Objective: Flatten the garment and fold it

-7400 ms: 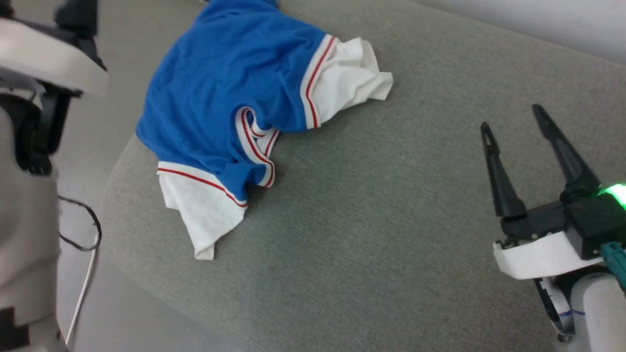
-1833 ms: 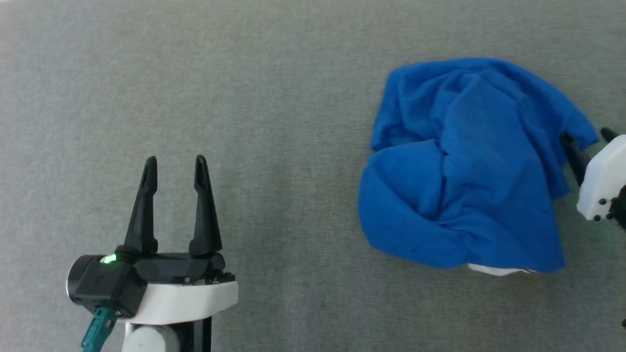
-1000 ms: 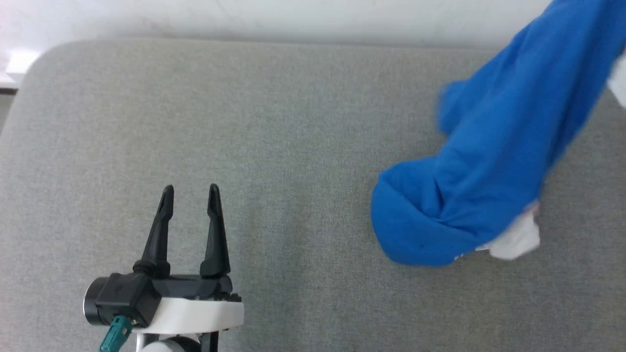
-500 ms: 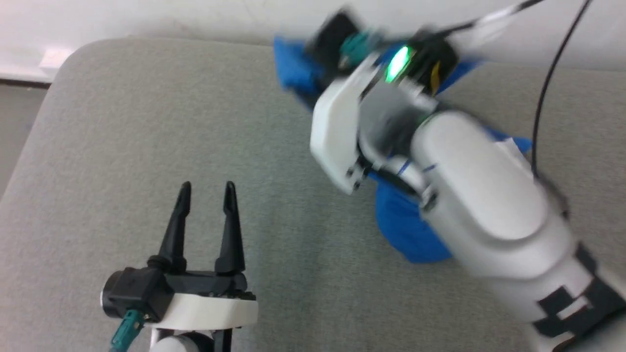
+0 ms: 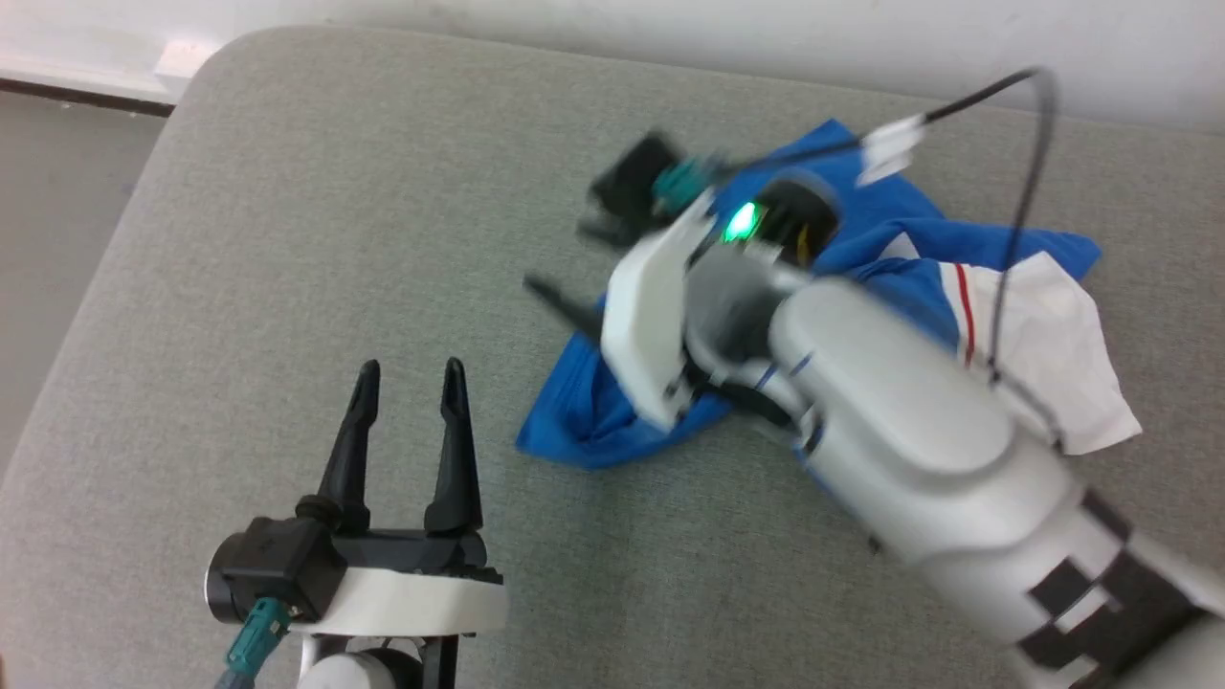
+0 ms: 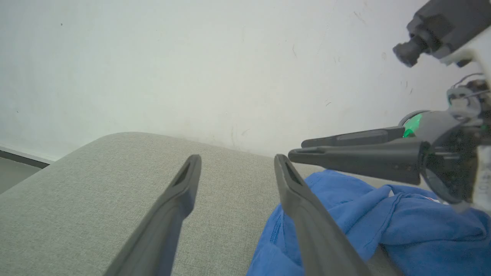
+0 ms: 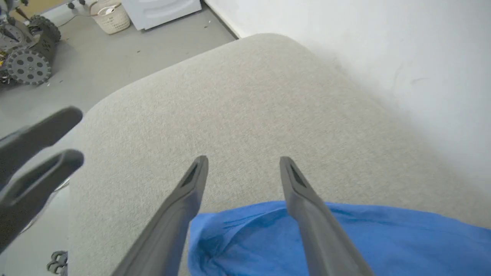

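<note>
The garment (image 5: 584,426) lies in a crumpled blue heap on the grey cushion (image 5: 335,211), one white sleeve (image 5: 1043,354) with red trim spread to the right. My right gripper (image 5: 560,260), blurred, hovers over the heap's left part with its arm across the cloth. In the right wrist view the right gripper (image 7: 243,161) is open with nothing between its fingers, and the garment (image 7: 345,237) lies below them. My left gripper (image 5: 411,368) stands open and empty, left of the heap and apart from it. The left wrist view shows the garment (image 6: 345,207) under the right gripper (image 6: 299,149).
A white wall (image 5: 670,38) runs along the cushion's far edge. The cushion's rounded corner (image 5: 206,67) drops to grey floor (image 5: 48,211) at the left. On the floor in the right wrist view stand a wheeled machine (image 7: 27,50) and a woven basket (image 7: 111,15).
My right gripper has opened and let go of the garment, which fell from hanging into a heap on the cushion. The right arm swung in over it. The head camera has shifted.
</note>
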Controlling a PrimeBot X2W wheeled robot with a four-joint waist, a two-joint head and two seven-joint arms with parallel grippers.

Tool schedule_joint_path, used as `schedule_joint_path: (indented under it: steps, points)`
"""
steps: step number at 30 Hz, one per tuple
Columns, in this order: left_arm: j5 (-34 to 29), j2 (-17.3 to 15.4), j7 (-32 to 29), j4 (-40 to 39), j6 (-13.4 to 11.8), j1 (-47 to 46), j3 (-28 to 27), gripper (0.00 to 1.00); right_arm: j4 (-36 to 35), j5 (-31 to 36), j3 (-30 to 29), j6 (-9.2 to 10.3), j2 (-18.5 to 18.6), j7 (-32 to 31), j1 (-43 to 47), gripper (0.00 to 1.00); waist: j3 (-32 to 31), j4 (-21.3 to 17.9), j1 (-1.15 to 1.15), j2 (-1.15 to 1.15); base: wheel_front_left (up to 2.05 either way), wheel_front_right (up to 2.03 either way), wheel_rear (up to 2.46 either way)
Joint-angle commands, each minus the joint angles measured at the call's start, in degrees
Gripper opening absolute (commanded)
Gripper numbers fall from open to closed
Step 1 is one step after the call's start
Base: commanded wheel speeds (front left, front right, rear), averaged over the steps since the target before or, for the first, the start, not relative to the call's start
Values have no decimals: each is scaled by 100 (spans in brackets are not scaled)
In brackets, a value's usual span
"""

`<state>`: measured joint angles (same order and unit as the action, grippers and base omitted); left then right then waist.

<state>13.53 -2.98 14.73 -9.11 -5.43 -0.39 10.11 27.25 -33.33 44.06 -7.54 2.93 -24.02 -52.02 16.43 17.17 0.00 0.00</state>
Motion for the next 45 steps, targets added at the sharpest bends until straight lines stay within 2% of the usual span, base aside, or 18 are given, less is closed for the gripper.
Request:
schedule_joint_path:
  steps: [1, 5, 8, 11, 14, 18, 23, 28, 34, 35, 36, 41, 45]
  points:
    - [-33, 10, 27, -17, -38, -53, -33, 100, -24, 37, -145, 5, 82, 107, -106, 100, -65, -121, 0, 0, 0, 0, 0]
    - [-132, 10, 27, -89, -31, 9, -109, 100, -343, 416, -939, 5, 759, 503, -104, 100, -103, -255, 0, 0, 0, 0, 0]
    - [-217, 10, 27, -174, -15, 68, -178, 100, -749, 745, -1714, 5, 1329, 543, 313, 100, -60, -346, 0, 0, 0, 0, 0]
    - [-272, 10, 27, -245, 18, 110, -238, 100, -1358, 880, -2442, 5, 1731, 251, 1030, 100, 42, -434, 0, 0, 0, 0, 0]
    - [-306, 10, 27, -298, 36, 131, -295, 100, -2118, 980, -3028, 5, 1953, -249, 1845, 100, 182, -548, 0, 0, 0, 0, 0]
    - [-332, 10, 27, -337, 77, 64, -305, 100, -2939, 1117, -3615, 5, 2048, -950, 2810, 100, 386, -634, 0, 0, 0, 0, 0]
    - [-327, 10, 27, -364, 89, -90, -237, 100, -3456, 1303, -4119, 5, 2111, -1520, 3699, 100, 605, -600, 0, 0, 0, 0, 0]
    - [-343, 10, 27, -325, 121, -179, -202, 100, -3410, 1413, -4355, 5, 2085, -1524, 4032, 100, 754, -524, 0, 0, 0, 0, 0]
    - [-359, 10, 27, -306, 148, -231, -234, 100, -3137, 1417, -4198, 5, 2048, -1504, 4066, 100, 813, -468, 0, 0, 0, 0, 0]
    - [-365, 10, 27, -303, 149, -233, -241, 100, -3103, 1396, -4166, 5, 2049, -1522, 4059, 35, 815, -470, 0, 0, 0, 0, 0]
    - [-372, 10, 27, -297, 148, -235, -245, 100, -3070, 1373, -4156, 5, 2033, -1533, 4051, 0, 808, -474, 0, 0, 0, 0, 0]
    - [-381, 10, 27, -238, 145, -196, -263, 100, -3184, 1244, -4274, 5, 1931, -1423, 3946, 0, 605, -533, 0, 0, 0, 0, 0]
    - [-407, 10, 27, -211, 157, -131, -332, 100, -3704, 1240, -4435, 5, 1827, -1161, 3618, 0, 311, -594, 0, 0, 0, 0, 0]
